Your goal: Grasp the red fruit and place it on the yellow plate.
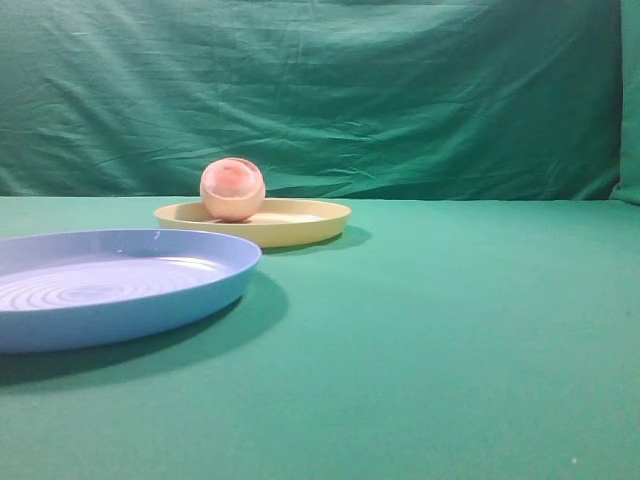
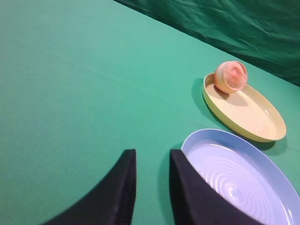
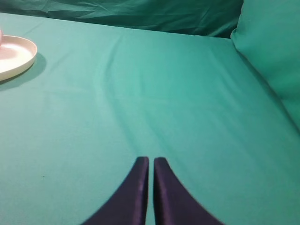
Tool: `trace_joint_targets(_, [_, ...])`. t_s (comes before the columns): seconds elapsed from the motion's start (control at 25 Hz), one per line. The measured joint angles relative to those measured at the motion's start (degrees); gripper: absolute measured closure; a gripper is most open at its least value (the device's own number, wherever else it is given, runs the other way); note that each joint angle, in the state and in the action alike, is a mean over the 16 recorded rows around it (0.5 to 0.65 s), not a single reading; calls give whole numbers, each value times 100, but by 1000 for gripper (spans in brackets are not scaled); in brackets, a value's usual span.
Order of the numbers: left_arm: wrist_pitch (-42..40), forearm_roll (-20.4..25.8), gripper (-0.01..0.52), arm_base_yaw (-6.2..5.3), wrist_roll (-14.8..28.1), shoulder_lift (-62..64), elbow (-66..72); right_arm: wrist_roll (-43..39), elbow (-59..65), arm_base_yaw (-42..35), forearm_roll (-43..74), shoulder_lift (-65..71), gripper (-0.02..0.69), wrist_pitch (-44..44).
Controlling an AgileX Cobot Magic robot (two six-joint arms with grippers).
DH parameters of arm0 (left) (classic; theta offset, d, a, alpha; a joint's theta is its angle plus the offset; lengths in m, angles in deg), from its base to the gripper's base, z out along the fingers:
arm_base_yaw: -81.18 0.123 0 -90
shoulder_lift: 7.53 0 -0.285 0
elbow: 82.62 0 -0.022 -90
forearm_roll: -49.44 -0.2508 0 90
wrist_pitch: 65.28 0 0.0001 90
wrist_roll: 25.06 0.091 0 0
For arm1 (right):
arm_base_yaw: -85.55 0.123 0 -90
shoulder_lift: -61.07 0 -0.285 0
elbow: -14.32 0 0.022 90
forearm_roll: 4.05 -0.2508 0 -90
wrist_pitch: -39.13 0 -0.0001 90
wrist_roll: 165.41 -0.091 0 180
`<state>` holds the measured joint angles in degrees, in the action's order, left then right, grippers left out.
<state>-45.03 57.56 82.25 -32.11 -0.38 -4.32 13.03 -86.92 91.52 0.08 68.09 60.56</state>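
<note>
1. Fruit position first: the red fruit (image 1: 232, 188) sits inside the yellow plate (image 1: 300, 228), near its left rim in the high view, pinkish flat face turned toward the camera. Judged from this, the placement looks done, and what is left is to stay clear.
2. The left gripper (image 2: 151, 161) hangs above the green cloth (image 1: 450, 330) just beside the blue plate (image 1: 120, 305), its black fingers (image 2: 123, 187) slightly apart with nothing between them. It is well away from the fruit.
3. The right gripper (image 3: 150, 161) has its fingers together and empty, over bare cloth, with the yellow plate only at the far left edge of its view.
4. To finish well, any arm motion should lift up and back, not sweep sideways, so neither plate rim gets nudged.
5. The fruit is rounded and rests close to the rim; a bump could roll it out, so keep moves slow.
</note>
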Motion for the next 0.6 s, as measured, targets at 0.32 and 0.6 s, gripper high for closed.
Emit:
trace_joint_targets(0.32, [0, 0, 357, 0, 0, 0, 0, -1, 0, 0, 0, 0, 665, 0])
trace_joint_targets(0.6, [0, 0, 357, 0, 0, 0, 0, -3, 0, 0, 0, 0, 665, 0])
